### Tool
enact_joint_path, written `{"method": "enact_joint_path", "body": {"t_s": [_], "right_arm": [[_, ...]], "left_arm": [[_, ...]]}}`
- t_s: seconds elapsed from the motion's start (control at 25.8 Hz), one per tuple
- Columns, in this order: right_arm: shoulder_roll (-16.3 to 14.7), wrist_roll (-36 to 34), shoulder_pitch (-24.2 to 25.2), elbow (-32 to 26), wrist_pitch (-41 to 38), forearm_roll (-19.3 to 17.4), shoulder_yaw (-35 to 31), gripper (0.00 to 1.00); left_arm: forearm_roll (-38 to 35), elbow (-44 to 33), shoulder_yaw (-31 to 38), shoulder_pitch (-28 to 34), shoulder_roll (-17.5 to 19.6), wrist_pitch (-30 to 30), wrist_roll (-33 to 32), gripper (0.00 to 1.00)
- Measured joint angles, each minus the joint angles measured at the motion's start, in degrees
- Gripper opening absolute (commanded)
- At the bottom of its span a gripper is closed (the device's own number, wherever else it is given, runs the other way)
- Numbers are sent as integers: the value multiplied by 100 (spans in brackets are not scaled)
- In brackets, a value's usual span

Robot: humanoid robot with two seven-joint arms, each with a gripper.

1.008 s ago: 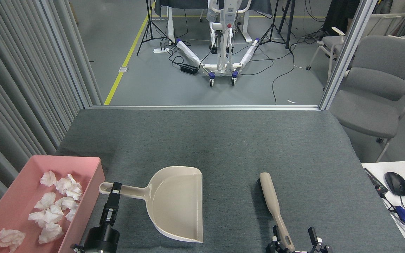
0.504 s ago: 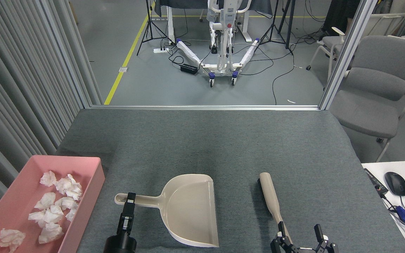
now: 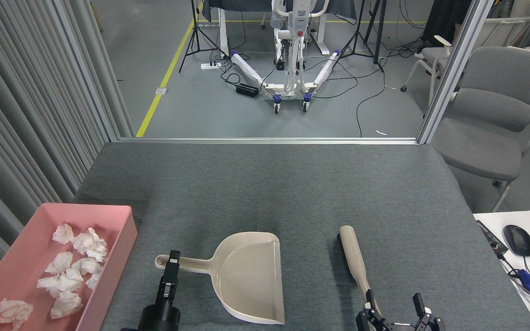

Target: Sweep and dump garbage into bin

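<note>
Several white crumpled wads of garbage [image 3: 69, 271] lie inside the pink bin [image 3: 124, 230] at the front left of the table. A beige dustpan [image 3: 251, 280] lies flat on the grey cloth with its handle pointing left toward the bin; nothing shows in the pan. My left gripper [image 3: 173, 261] is opening at the end of that handle. A beige brush [image 3: 354, 259] lies to the right of the pan, handle toward me. My right gripper [image 3: 394, 311] stands open at the bottom edge, its left finger just at the tip of the brush handle.
The grey-covered table [image 3: 265, 184] ends at a metal rail at the back. Grey curtains [image 3: 25, 115] hang close on the left. A grey chair [image 3: 495, 124] stands at the right, and a white desk with a mouse [image 3: 518, 240] sits at the front right.
My left gripper has carried the dustpan right and toward me, away from the bin, and set it flat. The right gripper has barely moved and is still by the tip of the brush handle.
</note>
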Motion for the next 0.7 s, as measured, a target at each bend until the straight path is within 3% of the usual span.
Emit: {"method": "enact_joint_path", "body": {"t_s": [0.31, 0.43, 0.7], "right_arm": [[0, 9, 0, -27, -12, 1, -7, 98], [-7, 10, 0, -30, -12, 1, -9, 98], [-53, 28, 1, -91, -12, -7, -55, 98]], "left_arm": [[-201, -89, -39, 269, 116, 62, 59, 100], [-1044, -441, -50, 509, 147, 438, 204, 100], [-3524, -2096, -121, 1242, 184, 2055, 313, 100]]}}
